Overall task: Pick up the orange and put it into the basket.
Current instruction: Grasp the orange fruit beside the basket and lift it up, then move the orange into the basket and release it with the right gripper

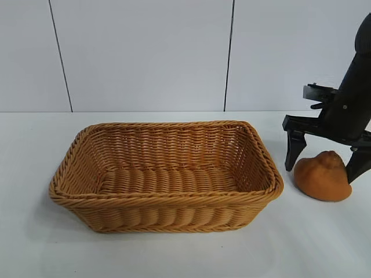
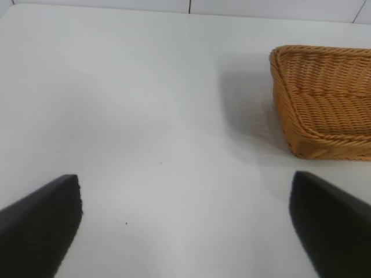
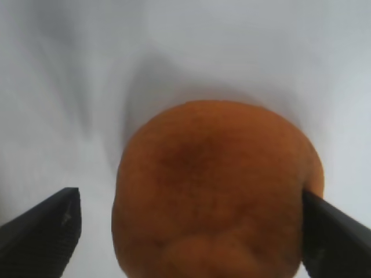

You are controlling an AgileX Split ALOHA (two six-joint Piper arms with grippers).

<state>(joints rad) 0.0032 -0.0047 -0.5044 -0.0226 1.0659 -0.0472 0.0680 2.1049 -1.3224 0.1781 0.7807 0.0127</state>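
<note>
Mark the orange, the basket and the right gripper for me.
orange (image 1: 322,180): exterior view, front skin.
basket (image 1: 168,200): exterior view, near braided rim.
right gripper (image 1: 324,165): exterior view, midway between fingertips.

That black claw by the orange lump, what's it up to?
The right gripper is open and straddles the orange, which sits on the white table just right of the wicker basket. It has not closed on the fruit yet. The basket holds nothing. The left gripper hangs open over bare table near the basket.
</note>
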